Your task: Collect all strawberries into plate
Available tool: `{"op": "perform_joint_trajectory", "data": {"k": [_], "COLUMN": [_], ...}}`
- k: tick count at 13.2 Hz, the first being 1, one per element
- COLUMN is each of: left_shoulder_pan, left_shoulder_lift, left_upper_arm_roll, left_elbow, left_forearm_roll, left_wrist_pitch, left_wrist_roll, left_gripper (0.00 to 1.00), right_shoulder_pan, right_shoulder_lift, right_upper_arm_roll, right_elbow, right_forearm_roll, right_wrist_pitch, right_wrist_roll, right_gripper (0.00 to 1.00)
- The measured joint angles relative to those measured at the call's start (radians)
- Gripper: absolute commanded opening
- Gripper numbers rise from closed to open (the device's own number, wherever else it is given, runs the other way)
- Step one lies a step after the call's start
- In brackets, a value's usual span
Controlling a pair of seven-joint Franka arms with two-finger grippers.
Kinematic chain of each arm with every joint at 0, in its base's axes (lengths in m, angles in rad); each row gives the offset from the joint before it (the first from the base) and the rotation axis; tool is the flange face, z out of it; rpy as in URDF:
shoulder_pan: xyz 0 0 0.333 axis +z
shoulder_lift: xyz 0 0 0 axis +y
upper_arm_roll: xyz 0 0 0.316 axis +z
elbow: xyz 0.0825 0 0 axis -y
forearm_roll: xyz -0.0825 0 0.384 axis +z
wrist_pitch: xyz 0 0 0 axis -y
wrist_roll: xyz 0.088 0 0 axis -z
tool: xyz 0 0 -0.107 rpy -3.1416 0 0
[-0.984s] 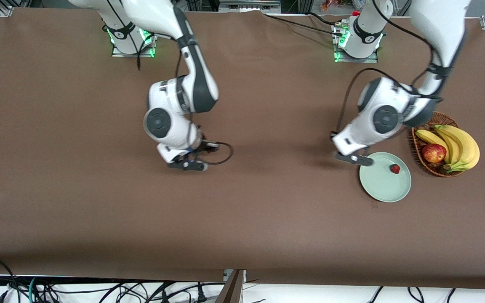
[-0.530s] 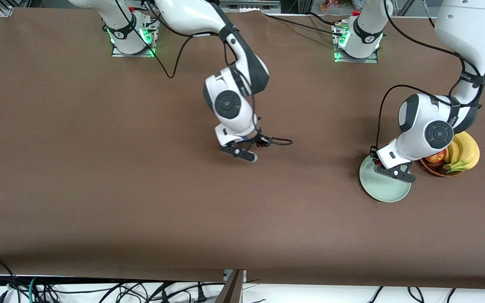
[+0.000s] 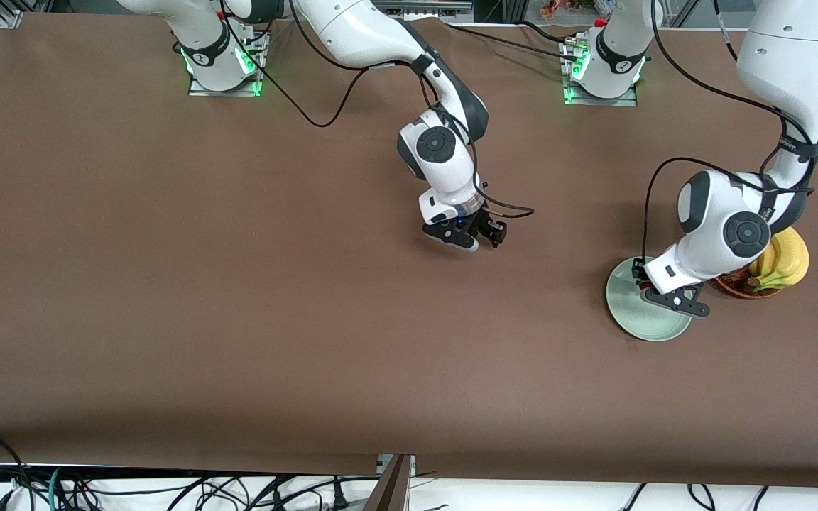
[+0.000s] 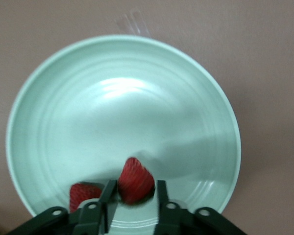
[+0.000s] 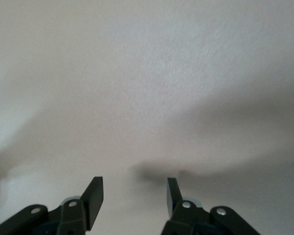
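— Holding a strawberry [image 4: 135, 181] between left gripper [image 4: 133, 201] fingers over the plate [image 4: 54, 88]; another berry [image 4: 82, 195] lies inside.
— Right gripper [image 5: 133, 196]?
— Empty, parted, over bare table [image 3: 167, 284] mid-way. We'd release low, w/o bouncing.

Robot lab, aluminium framing [image 3: 8, 18], loose cables [image 3: 61, 486]

Plate [image 3: 629, 312] sits at left arm's end of table [image 3: 167, 319], basket [image 3: 735, 286] just beside it at 2 o'clock. Two berries: one [image 4: 135, 180] over plate, other [image 4: 83, 195] in plate, side by side.
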Motion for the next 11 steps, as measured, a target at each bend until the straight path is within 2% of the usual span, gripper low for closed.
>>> {"op": "perform_joint_trajectory", "data": {"k": [1, 2, 5, 8, 11], "left_shoulder_pan": [0.0, -0.001, -0.002, -0.019, -0.07], "left_shoulder_lift": [0.0, 0.0, -0.002, -0.015, -0.016], "left_upper_arm_roll": [-0.007, -0.018, -0.051, -0.138, -0.222], "left_elbow": [0.008, 0.017, 0.054, 0.085, 0.074], "left_forearm_roll": [0.0, 0.0, -0.052, -0.096, -0.097], "left_wrist_pitch": [-0.007, -0.019, -0.108, -0.212, -0.236], "left_wrist_roll": [0.0, 0.0, -0.008, -0.144, -0.353], "left_gripper": [1.0, 1.0, 1.0, 1.0, 1.0], "right_shoulder_pan": [-0.013, -0.041, -0.168, -0.244, -0.28], "right_shoulder_lift": [-0.011, -0.032, -0.142, -0.192, -0.197], "right_upper_arm_roll": [-0.03, -0.053, -0.063, -0.061, -0.063], "right_elbow": [0.012, 0.026, 0.041, 0.041, 0.041], "right_forearm_roll": [0.0, 0.0, 0.0, 0.0, -0.003], "right_wrist_pitch": [-0.061, -0.131, -0.336, -0.43, -0.488], "right_wrist_roll": [0.0, -0.01, -0.163, -0.273, -0.383], "right_gripper": [0.79, 0.84, 0.98, 0.99, 0.99]}}
